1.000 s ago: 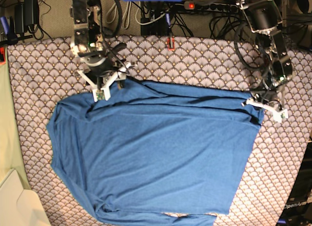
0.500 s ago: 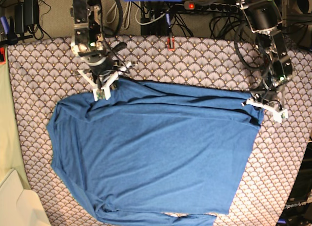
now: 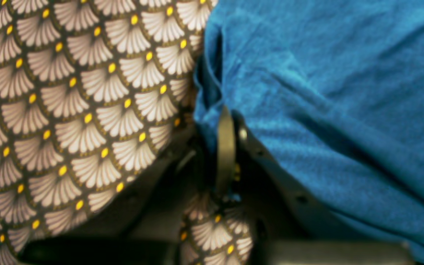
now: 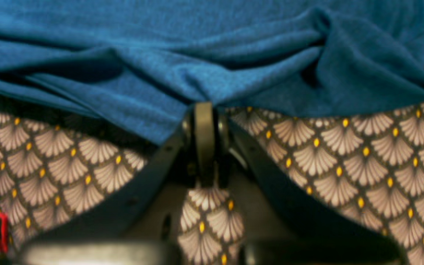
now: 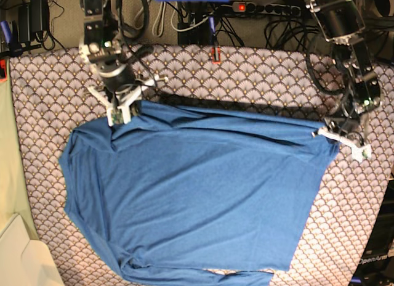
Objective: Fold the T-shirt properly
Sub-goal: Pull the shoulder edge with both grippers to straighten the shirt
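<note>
The blue T-shirt (image 5: 191, 193) lies spread over the middle of the tabletop (image 5: 258, 76), which is covered with a scallop-patterned cloth (image 3: 68, 110). Its near hem reaches the tabletop's near edge; its far edge runs as a raised, taut line between the two arms.

The right claw (image 5: 120, 110) is pressed together on a bunched fold at the shirt's far corner, toward the tabletop's far left corner as the base view shows it; in the right wrist view the fabric gathers into wrinkles just above the closed fingers (image 4: 204, 140).

The left claw (image 5: 341, 138) pinches the shirt's opposite far corner close to the right edge of the tabletop, its jaws shut on the fabric's edge (image 3: 212, 110).

Bare patterned cloth lies open behind the shirt's far edge, along the left side, and at the near right corner.
</note>
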Robot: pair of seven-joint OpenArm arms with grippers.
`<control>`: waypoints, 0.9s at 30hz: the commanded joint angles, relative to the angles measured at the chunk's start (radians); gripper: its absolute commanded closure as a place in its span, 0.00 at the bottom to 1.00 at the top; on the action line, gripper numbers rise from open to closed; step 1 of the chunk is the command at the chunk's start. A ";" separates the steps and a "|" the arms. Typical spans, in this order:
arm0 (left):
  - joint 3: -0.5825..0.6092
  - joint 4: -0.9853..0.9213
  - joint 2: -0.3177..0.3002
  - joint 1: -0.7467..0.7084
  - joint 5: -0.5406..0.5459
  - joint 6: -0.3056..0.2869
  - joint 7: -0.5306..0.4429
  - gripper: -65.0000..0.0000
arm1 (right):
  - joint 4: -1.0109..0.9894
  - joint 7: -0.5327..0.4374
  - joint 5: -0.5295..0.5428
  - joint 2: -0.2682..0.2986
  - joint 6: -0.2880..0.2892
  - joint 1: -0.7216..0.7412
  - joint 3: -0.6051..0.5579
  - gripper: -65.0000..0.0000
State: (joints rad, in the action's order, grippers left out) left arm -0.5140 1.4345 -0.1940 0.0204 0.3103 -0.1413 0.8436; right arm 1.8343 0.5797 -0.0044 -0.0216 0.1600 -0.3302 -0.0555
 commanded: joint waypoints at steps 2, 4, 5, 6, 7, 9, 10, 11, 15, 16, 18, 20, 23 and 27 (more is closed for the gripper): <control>-0.002 0.019 -0.015 0.002 0.000 0.004 -0.007 0.99 | 0.038 -0.028 0.001 0.001 -0.003 -0.014 0.001 1.00; -0.002 0.019 -0.014 -0.015 0.000 0.004 -0.007 0.99 | 0.058 -0.028 0.001 0.001 -0.003 -0.036 0.000 1.00; -0.002 0.019 -0.012 -0.018 0.000 0.004 -0.007 0.99 | 0.064 -0.028 0.001 0.001 -0.003 -0.039 0.000 1.00; -0.002 0.019 -0.012 -0.018 0.000 0.002 -0.007 0.99 | 0.066 -0.028 0.001 0.001 -0.003 -0.047 0.000 1.00; -0.002 0.019 -0.012 -0.023 0.000 0.002 -0.007 0.99 | 0.066 -0.028 0.001 0.001 -0.003 -0.053 0.000 1.00; -0.004 0.019 -0.015 -0.041 0.002 0.002 -0.010 0.99 | 0.066 -0.028 0.001 0.015 -0.003 -0.065 0.000 1.00; -0.004 0.019 -0.015 -0.044 0.002 0.002 -0.011 0.99 | 0.066 -0.028 0.001 0.018 -0.003 -0.068 0.000 1.00; -0.004 0.019 -0.015 -0.044 0.002 0.002 -0.008 0.99 | 0.066 -0.028 0.001 0.021 -0.003 -0.073 0.000 1.00; -0.004 0.019 -0.015 -0.061 0.002 0.002 -0.007 0.99 | 0.080 -0.036 0.001 0.038 -0.003 -0.109 0.000 1.00; -0.004 0.022 -0.015 -0.067 0.002 0.002 -0.007 0.99 | 0.084 -0.034 0.001 0.039 -0.003 -0.112 0.000 1.00; -0.004 0.036 -0.015 -0.072 0.002 0.002 -0.007 0.99 | 0.089 -0.037 0.002 0.044 -0.003 -0.128 -0.002 1.00; -0.004 0.041 -0.015 -0.089 0.000 0.002 -0.007 0.99 | 0.091 -0.039 0.002 0.044 -0.003 -0.132 -0.002 1.00; -0.004 0.042 -0.017 -0.101 0.002 0.002 -0.007 0.99 | 0.092 -0.040 0.002 0.044 -0.003 -0.148 -0.002 1.00; -0.004 0.042 -0.017 -0.119 0.000 0.002 -0.007 0.99 | 0.118 -0.040 0.002 0.044 -0.003 -0.166 -0.002 1.00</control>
State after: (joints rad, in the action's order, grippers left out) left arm -0.5140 1.4590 -0.1947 -0.1005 0.3126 -0.1432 0.8471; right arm 1.9305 0.5636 -0.0036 0.0193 0.1600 -0.4942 -0.0574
